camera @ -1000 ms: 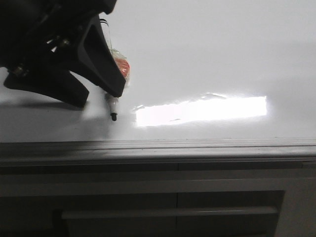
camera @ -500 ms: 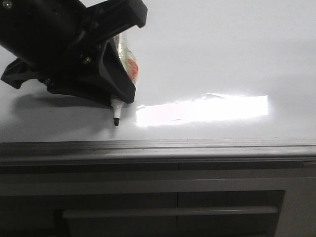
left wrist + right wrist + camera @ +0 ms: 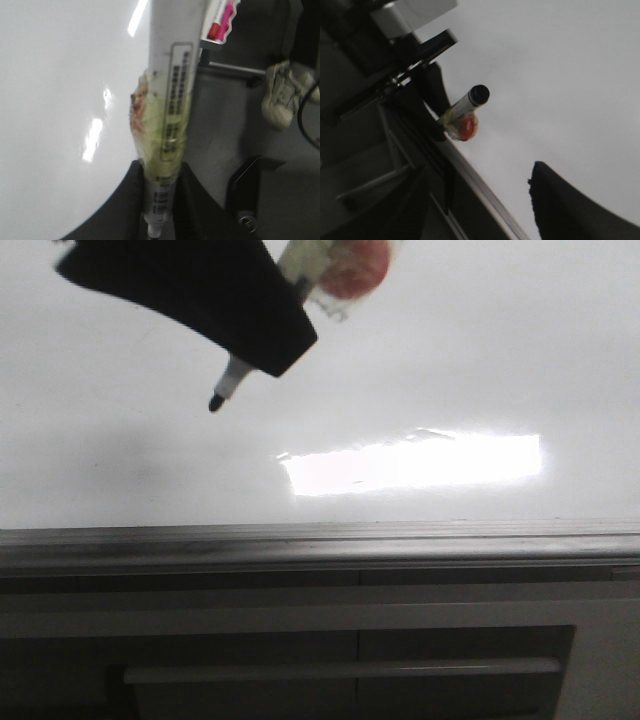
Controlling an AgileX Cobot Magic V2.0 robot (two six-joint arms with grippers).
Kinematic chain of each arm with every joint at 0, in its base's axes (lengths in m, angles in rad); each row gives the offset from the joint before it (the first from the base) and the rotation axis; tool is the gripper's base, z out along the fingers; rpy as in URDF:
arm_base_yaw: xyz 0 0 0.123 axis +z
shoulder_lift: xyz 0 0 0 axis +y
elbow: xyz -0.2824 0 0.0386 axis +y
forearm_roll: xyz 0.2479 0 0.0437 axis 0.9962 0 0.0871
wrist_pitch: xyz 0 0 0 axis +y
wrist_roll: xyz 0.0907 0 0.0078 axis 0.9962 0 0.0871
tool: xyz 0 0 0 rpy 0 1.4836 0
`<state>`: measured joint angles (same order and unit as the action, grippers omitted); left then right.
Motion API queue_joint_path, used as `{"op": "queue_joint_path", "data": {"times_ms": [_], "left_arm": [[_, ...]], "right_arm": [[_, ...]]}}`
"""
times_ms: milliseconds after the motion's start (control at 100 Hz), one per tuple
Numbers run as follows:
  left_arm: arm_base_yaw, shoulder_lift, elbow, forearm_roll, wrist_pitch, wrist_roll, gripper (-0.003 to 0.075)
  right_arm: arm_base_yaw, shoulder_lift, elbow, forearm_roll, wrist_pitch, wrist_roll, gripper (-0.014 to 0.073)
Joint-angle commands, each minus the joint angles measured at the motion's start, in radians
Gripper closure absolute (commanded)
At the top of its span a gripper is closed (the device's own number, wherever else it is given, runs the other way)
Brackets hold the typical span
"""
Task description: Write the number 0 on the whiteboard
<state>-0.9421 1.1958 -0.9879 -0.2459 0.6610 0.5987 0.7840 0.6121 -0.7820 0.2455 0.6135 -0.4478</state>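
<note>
Left gripper (image 3: 262, 348), clamped on the marker (image 3: 232, 380), has risen from the lower left toward the upper left of the front view; the tip now hangs clear of the whiteboard (image 3: 480, 360). No drawn 0 shows there, so writing seems unbegun. Right gripper's opening cannot be told.

We see a glossy, smooth whiteboard (image 3: 480, 360), its grey metal rim matt; the marker (image 3: 172, 100) looks plastic.
</note>
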Motion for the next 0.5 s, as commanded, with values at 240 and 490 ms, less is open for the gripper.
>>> {"op": "queue_joint_path", "data": {"times_ms": [240,490], "left_arm": [[-0.152,-0.097,-0.047,0.231,0.065,0.179,0.074],[-0.162,-0.099,-0.047,0.227,0.062,0.179,0.074]], "right_arm": [[0.169,0.243,-0.121,-0.033,-0.052,-0.082,0.0195],[0.221,0.322,-0.126,-0.033,-0.152,-0.082,0.0196]]}}
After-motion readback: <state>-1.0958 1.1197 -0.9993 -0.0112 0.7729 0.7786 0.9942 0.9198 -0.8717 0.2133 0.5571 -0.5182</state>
